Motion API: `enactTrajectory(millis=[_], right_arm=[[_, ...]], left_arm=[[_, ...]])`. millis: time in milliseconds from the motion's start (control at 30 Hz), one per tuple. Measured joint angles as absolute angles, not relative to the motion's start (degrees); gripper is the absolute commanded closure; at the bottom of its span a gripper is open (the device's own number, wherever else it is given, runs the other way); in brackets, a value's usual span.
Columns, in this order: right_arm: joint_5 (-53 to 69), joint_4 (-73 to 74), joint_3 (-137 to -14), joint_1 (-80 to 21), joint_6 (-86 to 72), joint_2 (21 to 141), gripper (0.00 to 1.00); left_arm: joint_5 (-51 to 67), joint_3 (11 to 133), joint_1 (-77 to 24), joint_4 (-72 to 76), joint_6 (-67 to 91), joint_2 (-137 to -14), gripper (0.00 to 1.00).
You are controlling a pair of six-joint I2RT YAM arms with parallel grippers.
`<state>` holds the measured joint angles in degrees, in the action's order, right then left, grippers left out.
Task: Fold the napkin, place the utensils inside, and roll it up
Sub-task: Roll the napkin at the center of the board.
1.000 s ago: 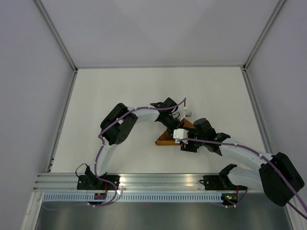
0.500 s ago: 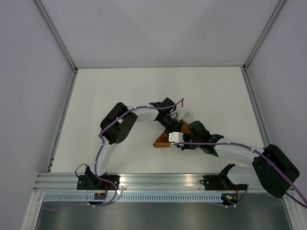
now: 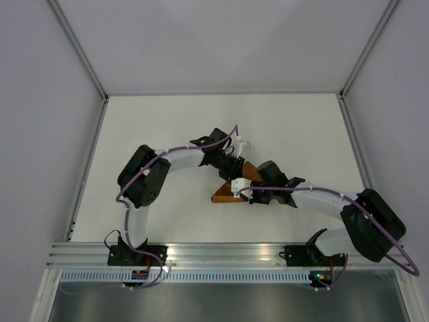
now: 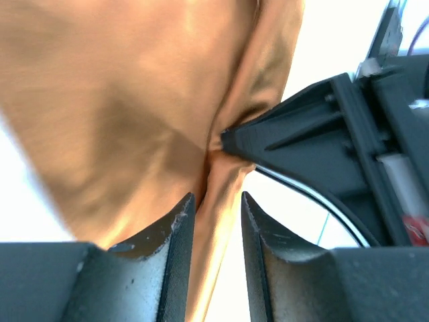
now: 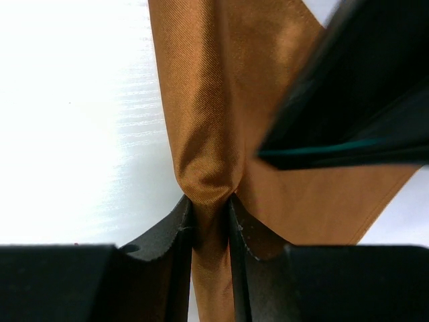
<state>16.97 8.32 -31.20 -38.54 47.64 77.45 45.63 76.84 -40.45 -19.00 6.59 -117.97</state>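
Note:
The orange-brown napkin [image 3: 222, 196] lies bunched into a small folded wedge in the middle of the white table, with both grippers meeting over it. In the right wrist view my right gripper [image 5: 208, 213] is shut on a rolled ridge of the napkin [image 5: 214, 100], pinching it tight. In the left wrist view my left gripper [image 4: 214, 204] stands open astride the same ridge of napkin [image 4: 134, 100], with a gap showing beside the cloth. From above, the left gripper [image 3: 234, 176] sits just behind the right gripper [image 3: 240, 192]. No utensils are in sight.
The white table [image 3: 154, 127] stretches out on all sides of the napkin, bounded by grey walls with metal corner posts [image 3: 79, 50]. An aluminium rail [image 3: 221, 253] carrying both arm bases runs along the near edge.
My right gripper has shut on the napkin's ridge and shifted left. My left gripper has let go and opened, and its arm has swung to the left. The napkin moved slightly left.

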Motion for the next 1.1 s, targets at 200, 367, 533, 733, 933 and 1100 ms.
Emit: enactTrajectory(millis=[200,367,533,733,933,1100], right_arm=[[22.9,16.2,-38.0,-34.9,49.6,83.2,0.84],[31.0,26.9,-47.1,-29.6,53.1,91.3,0.83],[39.7,40.3,-58.1,-24.7,57.2,101.7,0.83],[45.9,51.8,-67.0,-21.5,60.4,110.9,0.83],[48.6,58.2,-70.6,-20.8,60.8,115.4,0.83],[50.2,62.8,-71.0,-20.8,60.2,117.9,0.83]], left_arm=[[38.1,66.3,-34.5,-9.9,11.1,-103.6,0.58],[29.3,56.0,-34.2,-0.1,12.4,-90.4,0.56],[20.3,42.7,-35.8,11.6,12.9,-78.7,0.54],[7.2,36.1,-46.9,18.2,6.7,-75.7,0.54],[-3.3,35.8,-61.2,23.6,-6.3,-80.8,0.52],[-8.6,36.2,-67.4,25.1,-15.4,-89.6,0.51]])
